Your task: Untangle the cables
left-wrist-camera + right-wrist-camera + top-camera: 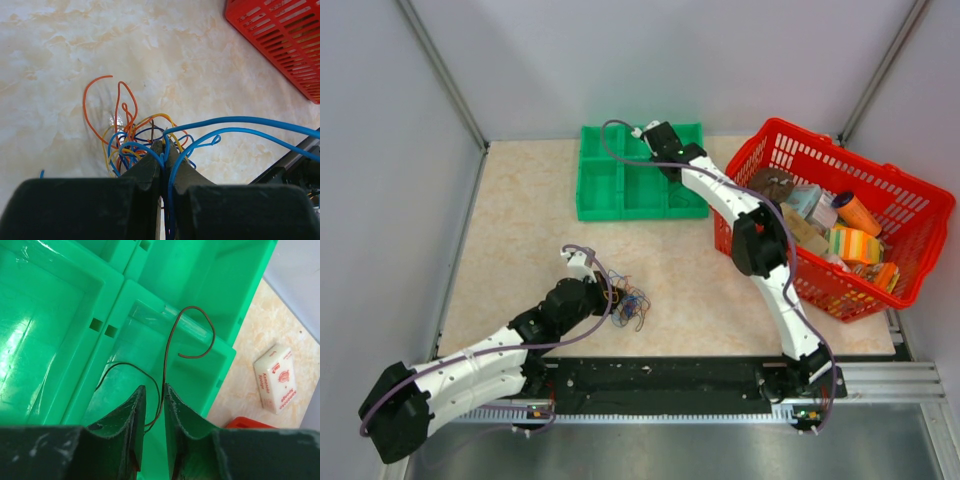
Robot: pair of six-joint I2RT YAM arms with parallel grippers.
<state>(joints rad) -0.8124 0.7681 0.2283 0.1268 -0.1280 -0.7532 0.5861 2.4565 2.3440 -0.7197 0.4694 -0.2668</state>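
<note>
A: Left side, what's the status?
B: The left gripper is low over the table near its front edge, jaws closed on the cables. Blue strands are pinched between the fingers.
A: How's the tangle lying?
B: It's on the table, touching the fingertips. The orange loops reach away from the jaws. The two blue strands run long, out to the right edge of the wrist view.
A: And the middle?
B: The green tray sits at the back, split into compartments. The right gripper hangs over one, jaws slightly apart with a narrow gap showing. A dark strand passes through the gap. I can't tell whether it's pinched.
A: Which way does it point?
B: The long axis runs straight out from the fingers, then hooks right at the tip. A second loop arcs left. The compartments in the wrist view show only bare green floor.
A: Right side?
B: The red basket holds packed boxes and an orange tube. A small white box lies on the table beside the tray.
</note>
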